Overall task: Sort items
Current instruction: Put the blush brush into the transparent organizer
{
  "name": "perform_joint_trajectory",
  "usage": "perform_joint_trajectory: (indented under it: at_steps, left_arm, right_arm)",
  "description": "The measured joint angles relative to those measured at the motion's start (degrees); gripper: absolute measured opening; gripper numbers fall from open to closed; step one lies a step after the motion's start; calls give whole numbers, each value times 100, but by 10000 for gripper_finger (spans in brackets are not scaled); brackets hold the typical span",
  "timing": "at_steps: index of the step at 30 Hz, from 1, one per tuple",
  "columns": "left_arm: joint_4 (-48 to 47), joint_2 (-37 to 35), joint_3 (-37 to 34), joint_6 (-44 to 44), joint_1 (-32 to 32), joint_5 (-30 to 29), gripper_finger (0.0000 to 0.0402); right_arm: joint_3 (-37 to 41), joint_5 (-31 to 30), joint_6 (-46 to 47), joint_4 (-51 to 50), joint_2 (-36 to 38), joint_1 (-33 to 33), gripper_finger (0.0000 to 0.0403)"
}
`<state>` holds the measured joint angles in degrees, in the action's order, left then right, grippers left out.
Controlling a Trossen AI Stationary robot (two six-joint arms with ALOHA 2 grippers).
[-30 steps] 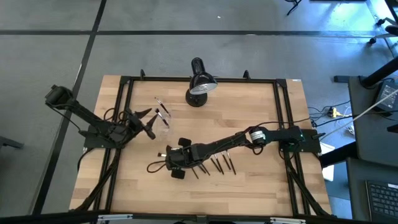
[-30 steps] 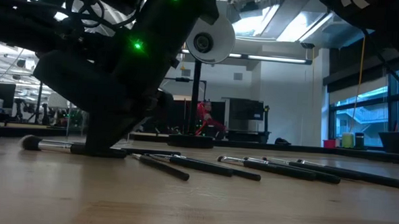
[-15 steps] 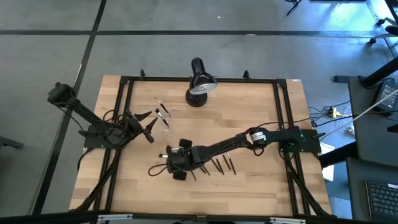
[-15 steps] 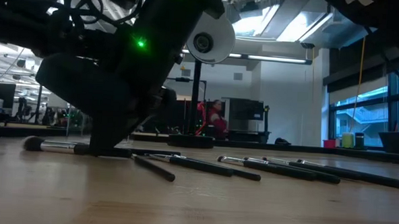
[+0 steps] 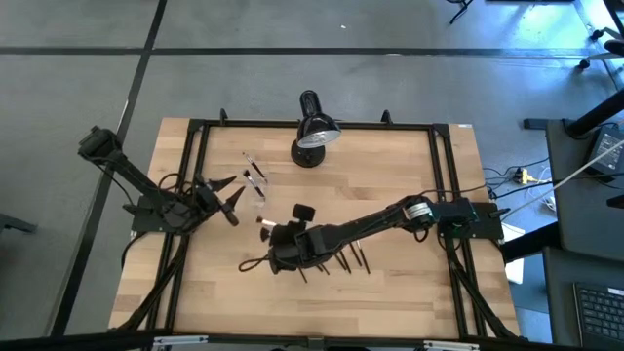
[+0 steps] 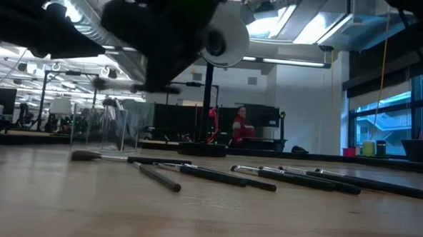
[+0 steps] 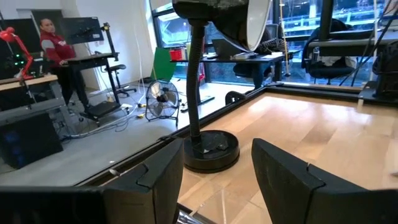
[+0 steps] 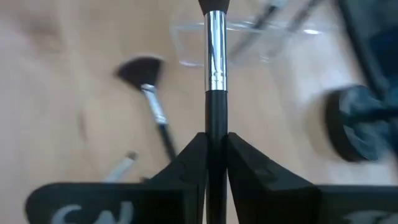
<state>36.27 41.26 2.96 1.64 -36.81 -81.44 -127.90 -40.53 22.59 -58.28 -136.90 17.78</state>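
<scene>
My right gripper (image 5: 269, 232) (image 8: 216, 142) hangs above the table's middle, shut on one dark-handled makeup brush (image 8: 215, 43) whose silvery ferrule and bristle end point toward the clear cup (image 5: 255, 184) (image 8: 249, 28) (image 6: 118, 125). Several more brushes (image 5: 341, 259) (image 6: 295, 179) lie flat on the wood near the right arm. A fan brush (image 8: 142, 73) (image 6: 88, 156) lies by the cup. My left gripper (image 5: 230, 201) (image 7: 214, 180) waits open beside the cup, on its left. My right gripper pinches the brush's dark handle (image 8: 216, 115) between its two fingers, just behind the ferrule. The fingers point down across the brush, which is about level. They come from the table's right, slanting down. The brush is lifted clear of the table.
A black desk lamp (image 5: 314, 132) (image 7: 208, 146) stands at the far edge, its shade over the table. A black frame rail (image 5: 292, 124) borders the top. A cable loop (image 5: 255, 263) lies near the right gripper. Bare wood (image 5: 292, 302) spreads along the near side.
My right gripper has risen off the table with the brush it was shut on, lifting it clear, and has moved a little toward the far edge and the cup, its wrist turning. One of the other brushes has shifted a little; the rest stay where they lay.
</scene>
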Motion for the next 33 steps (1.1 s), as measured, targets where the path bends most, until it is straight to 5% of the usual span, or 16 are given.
perform_joint_trajectory:
  at_steps: [8, 13, 21, 26, 33]
  left_arm:
    - [63, -20, 0, 67, -74, -1, 187]
    - [145, -20, 0, 67, -71, 1, 187]
    - [184, -20, 0, 67, 0, 9, 187]
    - [190, -20, 0, 67, 71, 136, 187]
    - [272, -14, 0, 7, 473, 1679, 187]
  right_arm:
    - [221, -1405, 1456, -1488, 316, 134, 44]
    - [1535, -1317, 2074, -896, 784, 151, 44]
    - [4232, 214, 890, 3263, 2076, -63, 46]
    - [5542, 457, 185, 5456, 2987, -243, 46]
    - [7087, 1906, -1223, 10196, 3253, -533, 47]
